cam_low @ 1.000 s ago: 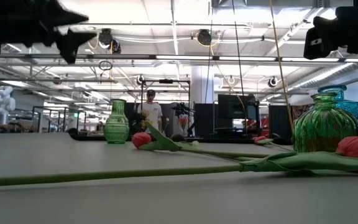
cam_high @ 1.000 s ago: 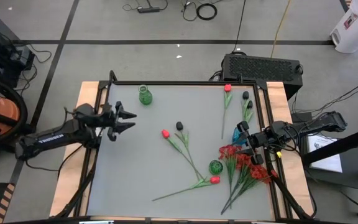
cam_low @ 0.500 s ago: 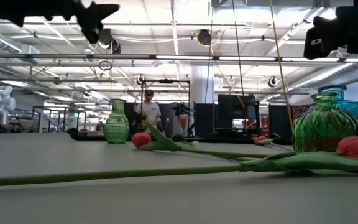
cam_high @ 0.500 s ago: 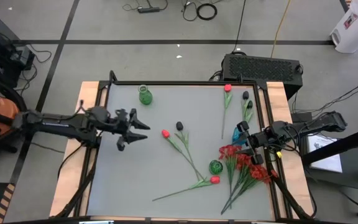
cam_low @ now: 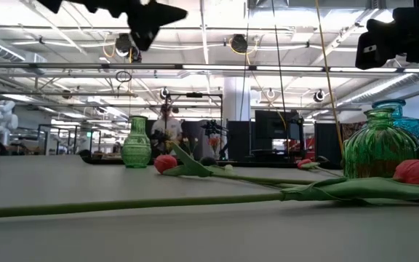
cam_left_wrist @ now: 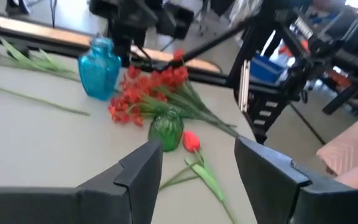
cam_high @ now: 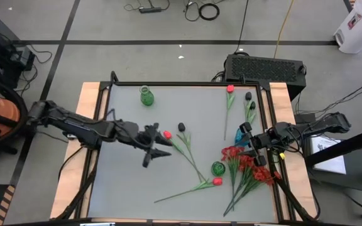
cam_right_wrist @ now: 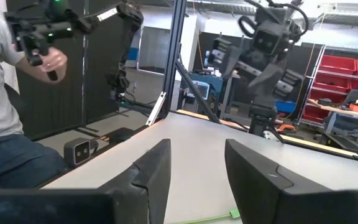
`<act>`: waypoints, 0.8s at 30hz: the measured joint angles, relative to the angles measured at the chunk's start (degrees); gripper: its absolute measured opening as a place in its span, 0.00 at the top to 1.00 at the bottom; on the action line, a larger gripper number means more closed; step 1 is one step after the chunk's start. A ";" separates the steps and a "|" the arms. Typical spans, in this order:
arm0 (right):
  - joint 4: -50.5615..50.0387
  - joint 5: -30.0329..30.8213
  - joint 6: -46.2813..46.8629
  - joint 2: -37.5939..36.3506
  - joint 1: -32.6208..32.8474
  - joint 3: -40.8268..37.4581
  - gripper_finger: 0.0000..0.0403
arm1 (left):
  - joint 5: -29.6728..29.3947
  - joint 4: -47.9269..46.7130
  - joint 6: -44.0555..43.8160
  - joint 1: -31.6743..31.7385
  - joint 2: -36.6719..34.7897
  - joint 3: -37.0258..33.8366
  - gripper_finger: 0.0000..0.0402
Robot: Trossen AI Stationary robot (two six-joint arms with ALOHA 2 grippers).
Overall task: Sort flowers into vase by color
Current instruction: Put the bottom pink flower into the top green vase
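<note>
Left gripper (cam_high: 159, 147), fingers spread and empty, hangs above the worktop (cam_high: 131, 182) just beside the red tulip (cam_high: 167, 134) lying mid-table; a careless drop could nudge the crossed black tulip (cam_high: 181, 127), while the right gripper (cam_high: 251, 145) waits with empty, parted fingers by the blue vase (cam_high: 239, 135).

Red-pink tulip (cam_high: 167, 134) and black tulip (cam_high: 181, 127) flat on the worktop, buds just beside the left end effector (cam_high: 160, 148), green stems crossing and running away from it. Another red-pink tulip (cam_high: 217, 181) farther off, long stem lying flat. Bushy red bunch (cam_high: 250, 166) flat beneath the right end effector (cam_high: 251, 145). One more red tulip (cam_high: 230, 89) and two black tulips (cam_high: 248, 96) beyond that end effector, stems straight.
</note>
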 joint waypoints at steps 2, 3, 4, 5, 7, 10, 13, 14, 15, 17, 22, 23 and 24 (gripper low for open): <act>0.02 0.01 0.00 -0.01 0.00 -0.01 0.64 | -0.79 0.00 -0.02 -1.11 3.15 1.57 0.48; 0.02 -0.01 -0.01 -0.01 0.00 0.00 0.64 | -0.92 -0.05 -0.02 -1.64 4.68 2.20 0.48; 0.00 0.01 -0.01 -0.01 0.00 0.00 0.64 | -0.94 -0.10 -0.04 -2.15 6.14 2.89 0.48; 0.00 -0.01 -0.01 -0.01 0.00 -0.02 0.64 | -0.94 -0.17 -0.04 -2.61 7.56 3.54 0.48; 0.02 0.00 -0.01 -0.01 0.00 0.00 0.64 | -0.94 -0.17 -0.04 -3.69 10.06 4.56 0.48; 0.01 0.00 -0.01 -0.01 0.00 0.00 0.64 | -0.96 -0.37 0.09 -5.32 13.45 5.51 0.48; 0.00 0.01 0.00 0.00 0.00 0.00 0.64 | -0.97 -0.40 0.01 -6.53 16.49 6.14 0.48; 0.02 0.01 -0.01 -0.01 0.00 -0.02 0.64 | -1.13 -0.27 -0.02 -6.89 17.36 6.20 0.48; 0.02 0.01 0.01 -0.01 0.00 0.00 0.64 | -1.74 0.16 -0.04 -7.24 18.30 6.22 0.48; 0.01 -0.01 -0.01 0.01 0.00 0.00 0.64 | -3.36 1.24 -0.32 -8.02 20.25 6.29 0.48; 0.02 0.00 -0.01 -0.01 0.00 0.00 0.64 | -7.27 5.26 -0.49 -9.88 24.64 6.29 0.48; 0.02 0.01 -0.01 -0.01 0.00 0.00 0.64 | -8.24 6.35 -0.80 -10.23 25.42 6.29 0.48; 0.02 0.00 0.00 0.00 0.00 0.00 0.64 | -9.26 7.53 -1.45 -10.57 26.10 6.29 0.48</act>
